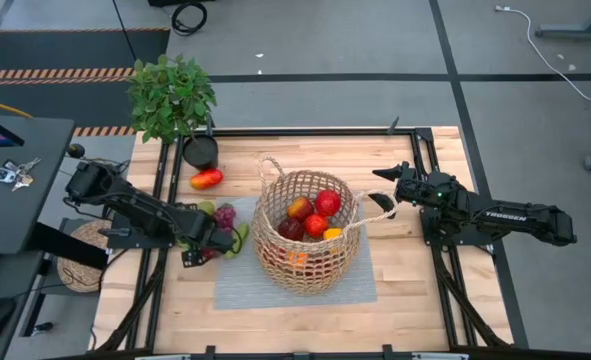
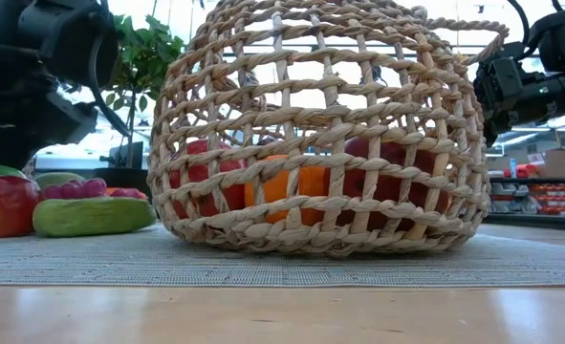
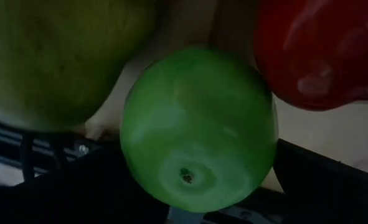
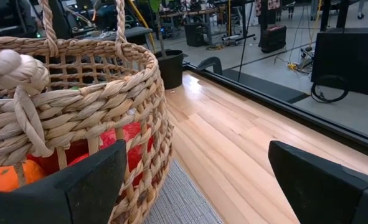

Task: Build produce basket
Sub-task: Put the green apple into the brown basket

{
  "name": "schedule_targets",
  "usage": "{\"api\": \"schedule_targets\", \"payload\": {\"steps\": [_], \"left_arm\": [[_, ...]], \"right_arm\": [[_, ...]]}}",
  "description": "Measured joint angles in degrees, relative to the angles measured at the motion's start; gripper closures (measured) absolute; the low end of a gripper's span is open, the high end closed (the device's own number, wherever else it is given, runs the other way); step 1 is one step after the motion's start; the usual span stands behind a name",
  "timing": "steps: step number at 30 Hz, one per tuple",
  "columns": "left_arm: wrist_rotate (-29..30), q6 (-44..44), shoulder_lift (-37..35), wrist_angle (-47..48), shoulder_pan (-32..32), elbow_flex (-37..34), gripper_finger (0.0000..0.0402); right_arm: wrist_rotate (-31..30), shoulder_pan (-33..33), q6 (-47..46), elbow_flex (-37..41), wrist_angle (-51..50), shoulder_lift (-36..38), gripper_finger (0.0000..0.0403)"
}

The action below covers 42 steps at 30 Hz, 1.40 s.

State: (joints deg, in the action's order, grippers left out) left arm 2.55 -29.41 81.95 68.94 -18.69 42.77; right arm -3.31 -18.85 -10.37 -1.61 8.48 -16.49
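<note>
Wooden planks make up the surface [image 1: 395,290], with a grey woven mat [image 1: 235,285] spread near its middle and a potted plant [image 1: 172,95] in a black pot at the surface's eleven o'clock corner. On the mat stands the basket [image 1: 305,232], large, tan and open-weave, its loop handles at eleven and three o'clock. Several pieces of the produce already lie inside: red apples [image 1: 327,202], an orange [image 2: 287,182] low behind the weave, and something yellow-orange at the rim's four o'clock side. So I judge the job partly done. What remains sits outside at the basket's nine o'clock: purple grapes [image 1: 224,214], a green cucumber [image 2: 93,215], a green apple [image 3: 199,127], a red apple [image 2: 5,204] and a further yellow-green fruit that could be the pear, though I cannot tell. A red-orange pepper [image 1: 206,179] lies alone at the basket's ten o'clock, just beside the black pot. The left hand [image 1: 200,248] is down in that nine o'clock cluster with its fingers spread wide, the green apple filling its wrist view between them; it looks about to close, but nothing is gripped yet. The right hand [image 1: 387,188] waits at the basket's three o'clock, fingers wide and empty, close by the handle there. By my estimate roughly half the pieces are still to be carried over.
</note>
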Motion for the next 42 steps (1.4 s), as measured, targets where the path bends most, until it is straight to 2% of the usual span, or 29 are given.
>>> {"api": "schedule_targets", "payload": {"steps": [9, 14, 20, 23, 28, 32, 35, 42], "left_arm": [[0.62, -1.87, -0.09, -2.76, -1.52, 0.08, 0.0020], [0.65, -3.97, -0.07, -2.76, -2.17, 0.10, 0.0042], [-0.03, -6.00, 0.15, -0.63, -2.17, 1.94, 0.0045], [2.08, -6.00, 0.15, 3.78, -2.19, 5.61, 0.0046], [9.92, -7.38, 0.15, 13.96, -2.15, 15.12, 0.0047], [15.83, -9.34, 0.13, 18.62, -2.13, 24.45, 0.0047], [18.12, -10.44, 0.11, 18.25, -2.10, 31.36, 0.0047], [18.24, -14.53, 0.09, 14.48, -2.25, 44.61, 0.0047]], "right_arm": [[0.00, 0.00, 0.00, 0.00, 0.01, 0.00, 0.0009], [0.00, 0.00, 0.00, 0.00, 0.01, 0.00, 0.0009], [0.00, 0.00, 0.00, 0.00, 0.01, 0.00, 0.0009], [0.00, 0.00, 0.00, 0.00, 0.01, 0.00, 0.0009], [0.00, 0.00, 0.00, 0.00, -0.01, 0.00, 0.0009], [0.00, 0.00, 0.00, 0.00, 0.01, 0.00, 0.0009], [0.00, 0.00, 0.00, 0.00, 0.00, 0.00, 0.0009], [0.00, 0.00, 0.00, 0.00, 0.01, 0.00, 0.0009]]}}
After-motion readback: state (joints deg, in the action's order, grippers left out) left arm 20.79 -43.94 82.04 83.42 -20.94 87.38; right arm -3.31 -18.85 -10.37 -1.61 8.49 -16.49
